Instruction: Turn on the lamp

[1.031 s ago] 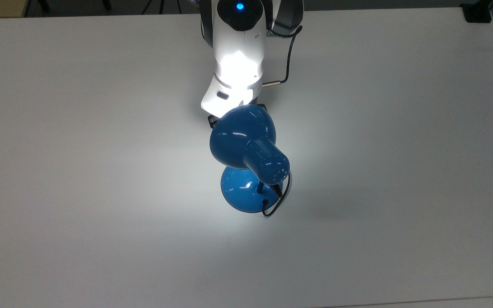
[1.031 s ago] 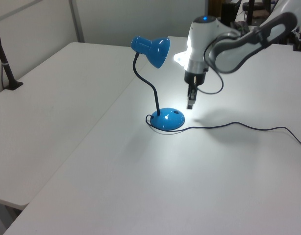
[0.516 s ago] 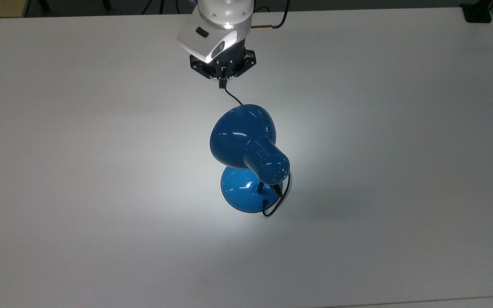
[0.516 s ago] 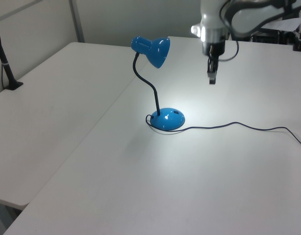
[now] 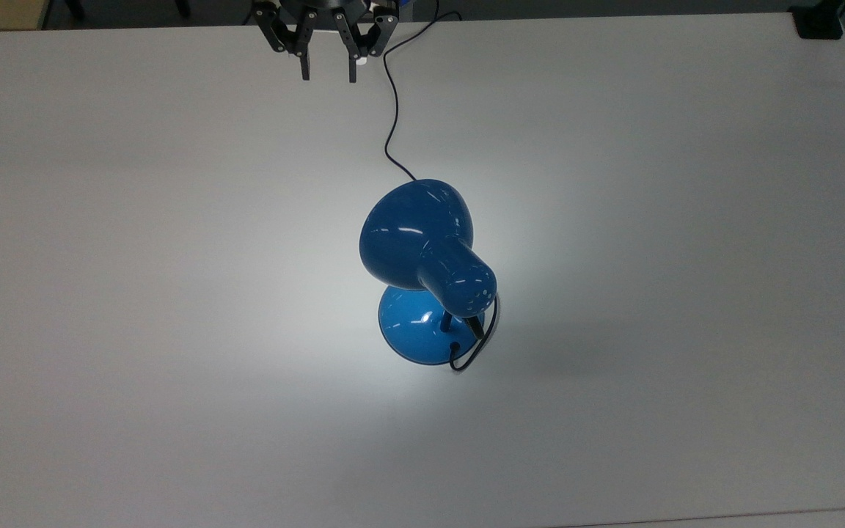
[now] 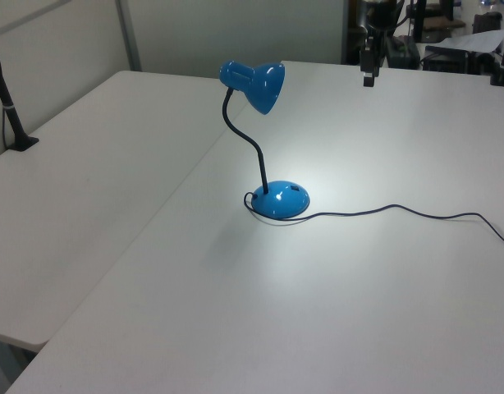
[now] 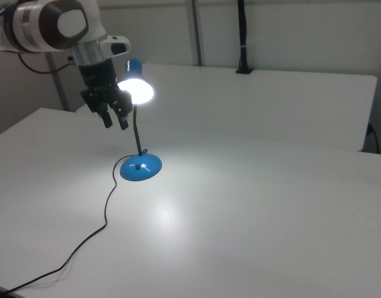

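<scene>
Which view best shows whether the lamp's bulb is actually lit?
The right view: it looks into the mouth of the lamp, which glows bright white. The top view sees the back of the shade and a pale pool of light on the table. The left view shows the lamp from the side, with a bright patch around its base.

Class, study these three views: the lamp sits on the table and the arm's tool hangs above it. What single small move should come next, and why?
Probably none toward the lamp: its shade glows in the right view and a bright pool lies on the table around its base. The tool hangs open and empty, well clear, so I would only ease it a little further off and stop.
</scene>
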{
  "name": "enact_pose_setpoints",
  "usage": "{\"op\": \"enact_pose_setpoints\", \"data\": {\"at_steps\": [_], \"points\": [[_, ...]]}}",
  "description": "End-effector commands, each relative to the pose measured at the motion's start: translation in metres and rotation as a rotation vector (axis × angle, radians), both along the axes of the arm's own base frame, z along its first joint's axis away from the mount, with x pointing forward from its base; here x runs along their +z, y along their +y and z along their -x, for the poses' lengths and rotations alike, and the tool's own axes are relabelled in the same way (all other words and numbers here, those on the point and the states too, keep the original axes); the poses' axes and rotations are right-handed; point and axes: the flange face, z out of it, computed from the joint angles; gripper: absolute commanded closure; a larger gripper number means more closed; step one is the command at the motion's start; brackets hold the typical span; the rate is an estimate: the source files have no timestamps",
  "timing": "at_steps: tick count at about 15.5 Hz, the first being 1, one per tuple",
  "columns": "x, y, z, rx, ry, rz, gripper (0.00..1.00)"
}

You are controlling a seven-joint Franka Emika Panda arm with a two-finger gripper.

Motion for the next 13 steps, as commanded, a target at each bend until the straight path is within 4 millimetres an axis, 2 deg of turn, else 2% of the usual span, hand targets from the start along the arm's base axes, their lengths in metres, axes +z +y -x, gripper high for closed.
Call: {"op": "enact_pose_setpoints", "data": {"at_steps": [1, 5, 8, 13], "points": [[0.015, -0.005, 0.010, -0.029, 0.004, -0.002, 0.00], [0.026, -0.018, 0.009, -0.054, -0.016, -0.005, 0.00], [0.027, -0.025, 0.008, -0.067, -0.018, -0.005, 0.00], [0.029, -0.025, 0.009, -0.067, -0.016, -0.003, 0.00]]}}
